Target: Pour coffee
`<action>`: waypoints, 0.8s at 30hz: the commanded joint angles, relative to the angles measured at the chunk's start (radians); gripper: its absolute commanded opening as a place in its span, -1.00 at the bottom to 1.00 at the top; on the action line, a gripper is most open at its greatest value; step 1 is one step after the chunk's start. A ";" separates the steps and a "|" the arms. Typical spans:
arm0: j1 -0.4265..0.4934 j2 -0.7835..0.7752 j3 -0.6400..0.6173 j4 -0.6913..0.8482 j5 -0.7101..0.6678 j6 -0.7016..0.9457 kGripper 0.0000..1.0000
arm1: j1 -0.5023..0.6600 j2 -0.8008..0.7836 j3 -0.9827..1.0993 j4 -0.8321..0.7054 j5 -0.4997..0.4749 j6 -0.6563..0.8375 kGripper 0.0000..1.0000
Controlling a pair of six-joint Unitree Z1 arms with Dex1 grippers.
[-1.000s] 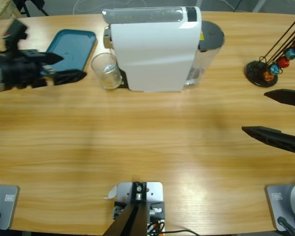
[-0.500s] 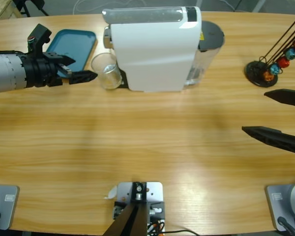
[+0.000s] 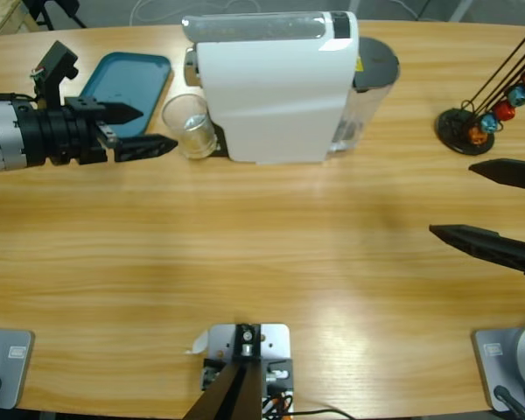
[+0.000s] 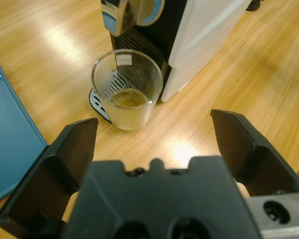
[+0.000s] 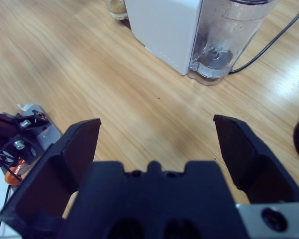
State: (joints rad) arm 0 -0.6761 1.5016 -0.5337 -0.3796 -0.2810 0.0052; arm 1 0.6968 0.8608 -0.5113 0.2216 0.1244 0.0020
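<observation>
The coffee is a shallow tan layer at the bottom of a clear glass, which stands upright on the drip grate of the white coffee machine, under its spout. The left hand is level with the glass and just beside it, jaws spread wide and holding nothing; in the left wrist view the glass sits between the two jaws but ahead of their tips, not touching them. A teal tray lies on the tabletop behind that hand. The right hand hangs well apart over bare wood, wide open and empty, near a capsule rack holding coloured capsules
</observation>
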 commanded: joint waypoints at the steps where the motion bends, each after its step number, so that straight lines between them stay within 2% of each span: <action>1: 0.004 0.116 0.028 -0.063 -0.010 0.009 1.00 | 0.007 0.020 0.007 -0.004 0.003 0.001 1.00; 13: 0.005 0.280 -0.073 -0.141 -0.020 0.019 1.00 | 0.007 0.025 0.007 -0.007 0.005 -0.002 1.00; 24: 0.005 0.360 -0.126 -0.143 -0.015 0.022 1.00 | 0.007 0.031 0.007 -0.011 0.005 -0.002 1.00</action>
State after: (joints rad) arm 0 -0.6760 1.7799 -0.6383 -0.5066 -0.2819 0.0179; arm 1 0.6969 0.8640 -0.5113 0.2177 0.1245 0.0020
